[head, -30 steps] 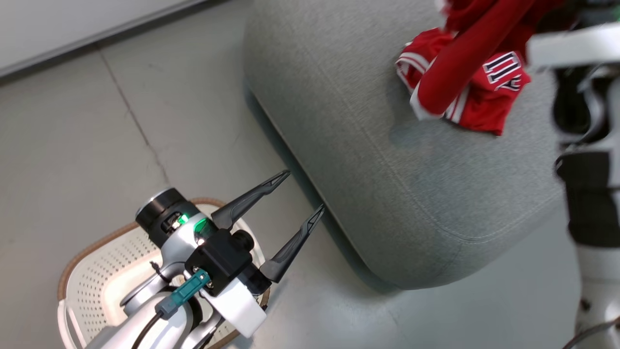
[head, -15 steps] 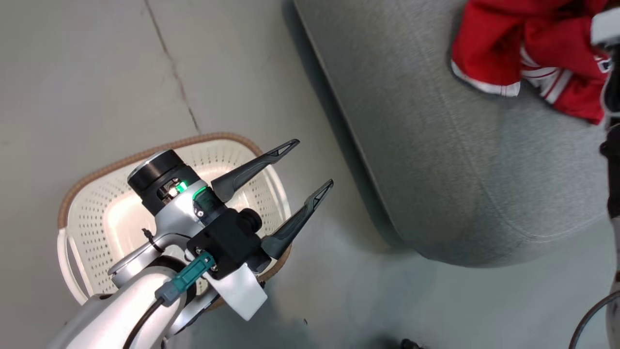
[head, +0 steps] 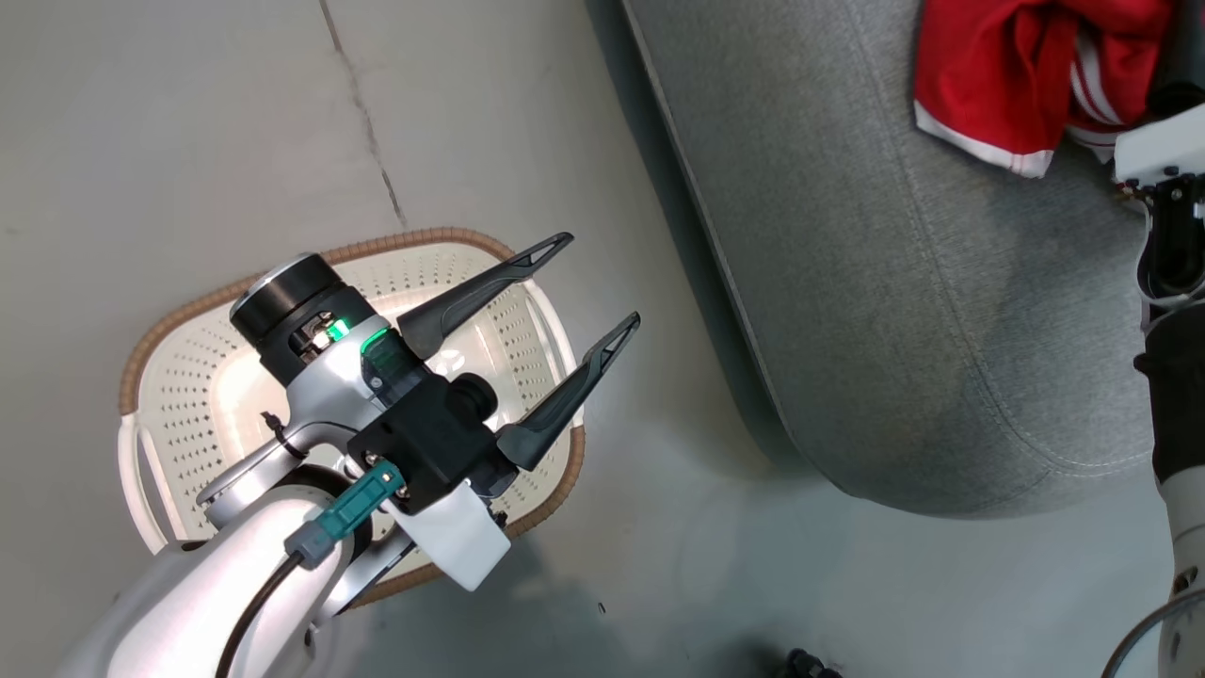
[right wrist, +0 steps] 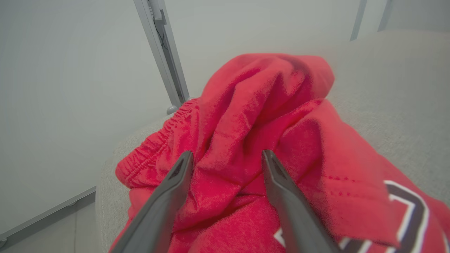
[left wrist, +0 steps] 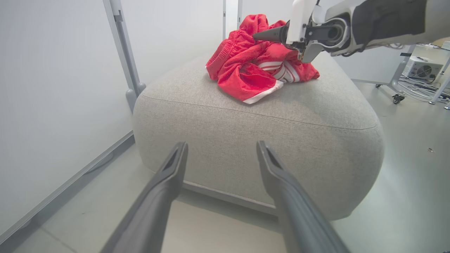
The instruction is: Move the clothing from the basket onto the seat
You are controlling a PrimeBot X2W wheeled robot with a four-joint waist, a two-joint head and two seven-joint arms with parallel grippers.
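Pale-grey left arm reached over the cream basket [head: 179,405], its left gripper [head: 601,280] aimed toward the seat [head: 894,282], jaws spread wide and empty. Red clothing [head: 988,75] lay in a crumpled heap on the seat near its rounded end, with no clear long axis. Right gripper [right wrist: 227,154] pointed into the heap, jaws parted, clasping nothing.

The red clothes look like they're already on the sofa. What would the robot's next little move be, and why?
Probably drawing the right gripper back from the clothing. The pile lies on the seat, the gripper's fingers stand apart over the fabric rather than clamped on it, and what shows of the basket around the left gripper holds nothing red.
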